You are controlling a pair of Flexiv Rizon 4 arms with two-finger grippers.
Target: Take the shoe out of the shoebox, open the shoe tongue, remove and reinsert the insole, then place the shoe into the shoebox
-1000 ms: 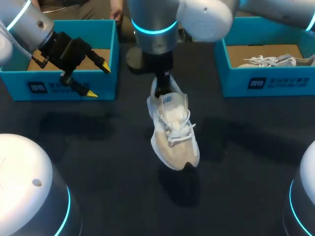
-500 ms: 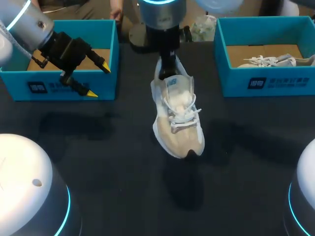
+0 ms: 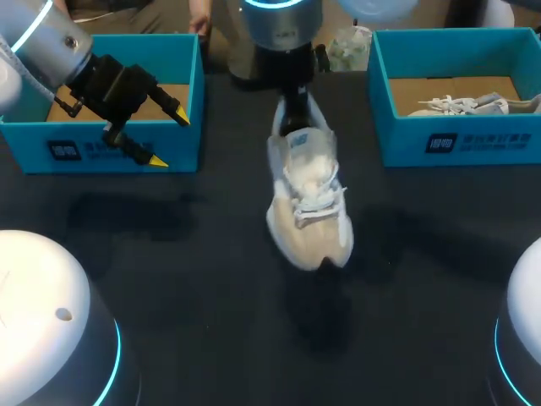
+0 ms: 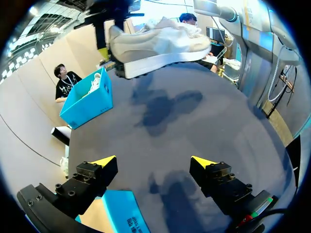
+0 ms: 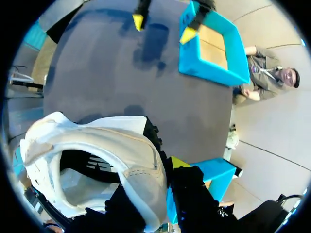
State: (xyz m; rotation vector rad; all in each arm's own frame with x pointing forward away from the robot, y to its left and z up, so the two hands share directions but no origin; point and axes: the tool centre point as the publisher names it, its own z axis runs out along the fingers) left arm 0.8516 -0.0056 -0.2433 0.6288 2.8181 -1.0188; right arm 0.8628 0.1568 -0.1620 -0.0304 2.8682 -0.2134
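our right gripper [image 3: 292, 127] is clamped on the heel of the shoe [image 3: 308, 203]. the shoe hangs roughly level above the middle of the table [image 3: 203, 288], toe toward the near edge, its shadow well apart beneath it. our left gripper [image 3: 169, 139] is spread wide and empty over the front wall of the left shoebox [image 3: 76, 152]. to do this step well, we judge, the shoe should go down in the right shoebox, beside the shoe already there. open room lies toward the near edge. both boxes line the far edge, and the right shoebox [image 3: 456, 144] holds a second shoe [image 3: 469, 103].
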